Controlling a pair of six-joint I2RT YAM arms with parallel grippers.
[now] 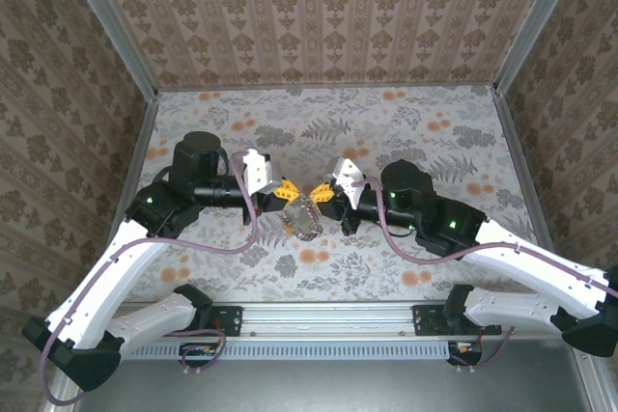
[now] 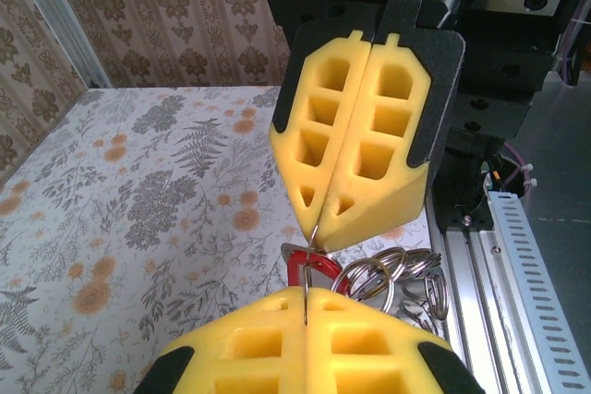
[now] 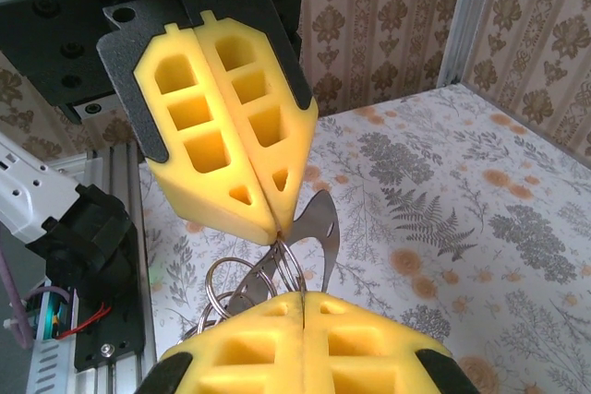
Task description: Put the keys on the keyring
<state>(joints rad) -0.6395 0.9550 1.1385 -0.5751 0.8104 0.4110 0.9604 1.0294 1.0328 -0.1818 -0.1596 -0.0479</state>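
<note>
the left gripper (image 2: 305, 311) and the right gripper (image 2: 325, 223) were fully closed, tip to tip above the table (image 2: 138, 182). a thin coil of the keyring (image 2: 397, 274) was pinched by each, apparently to hold it taut for threading. one red-headed key (image 2: 311, 269) was positioned at that coil; whether it was threaded could not be told.

Metal keyring (image 2: 399, 281), plastic key (image 2: 297, 270), matt moulded jaws

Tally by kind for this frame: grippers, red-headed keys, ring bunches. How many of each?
Grippers: 2 (left gripper, right gripper)
Red-headed key: 1
Silvery ring bunch: 1, its rings too overlapped to count
Total: 4
</note>
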